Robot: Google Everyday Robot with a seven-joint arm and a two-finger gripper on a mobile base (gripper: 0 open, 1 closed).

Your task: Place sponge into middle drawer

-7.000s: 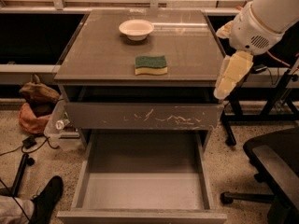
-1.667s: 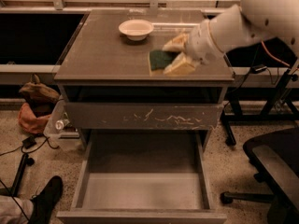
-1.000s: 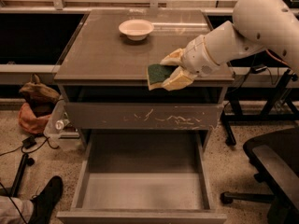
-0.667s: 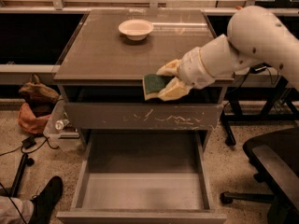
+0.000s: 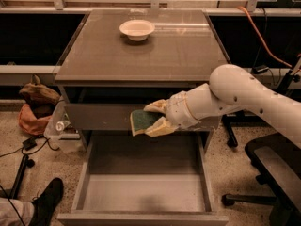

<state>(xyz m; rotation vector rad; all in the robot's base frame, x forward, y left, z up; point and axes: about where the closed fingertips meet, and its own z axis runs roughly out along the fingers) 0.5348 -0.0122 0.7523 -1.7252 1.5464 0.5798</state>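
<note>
My gripper (image 5: 154, 117) is shut on the sponge (image 5: 142, 120), whose dark green scrub face is turned toward the camera with a yellow edge below. I hold it in the air in front of the closed grey drawer front (image 5: 94, 117), above the back of the open middle drawer (image 5: 146, 192). The drawer is pulled out toward the camera, and its plain grey floor is bare. My white arm (image 5: 244, 98) reaches in from the right.
A white bowl (image 5: 137, 29) stands at the back of the cabinet top (image 5: 141, 55). A black office chair (image 5: 275, 173) is at the right. A shoe (image 5: 47, 201), cables and a brown bag (image 5: 35, 105) lie on the floor at the left.
My gripper took the sponge off the cabinet top, carried it forward over the front edge and lowered it in front of the closed drawer front, above the open drawer.
</note>
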